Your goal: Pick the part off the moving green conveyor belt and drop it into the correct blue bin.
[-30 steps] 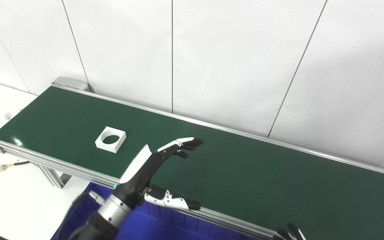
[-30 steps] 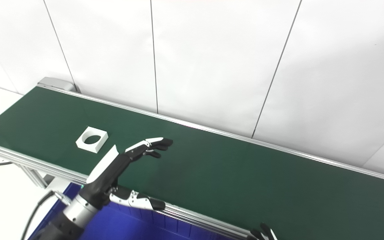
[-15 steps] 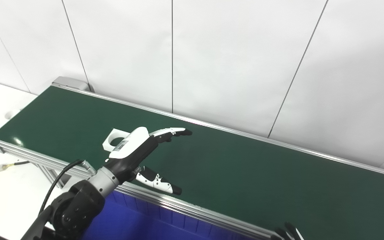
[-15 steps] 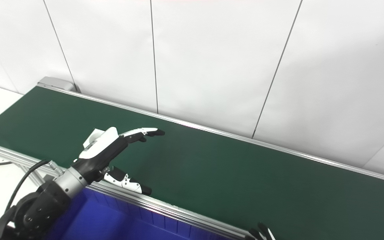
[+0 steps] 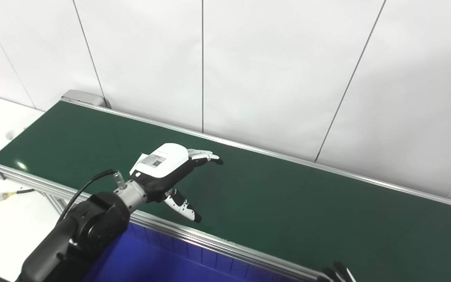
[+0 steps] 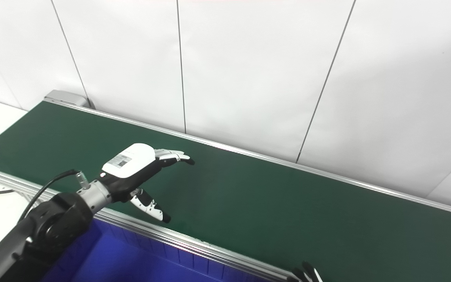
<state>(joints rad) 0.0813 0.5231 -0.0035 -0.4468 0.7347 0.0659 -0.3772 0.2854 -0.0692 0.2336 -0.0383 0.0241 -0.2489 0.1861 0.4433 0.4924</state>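
Fingers (image 5: 206, 155) of left hand (image 5: 166, 164) spread over white part (image 5: 137, 161), mostly hidden.

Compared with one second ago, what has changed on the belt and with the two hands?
The left hand has swung left over the green belt and turned palm down above the white part, now almost hidden under it; only a corner shows. Its fingers are open, nothing grasped. The part has travelled right. The right hand remains at the bottom edge and the blue bin is unchanged.
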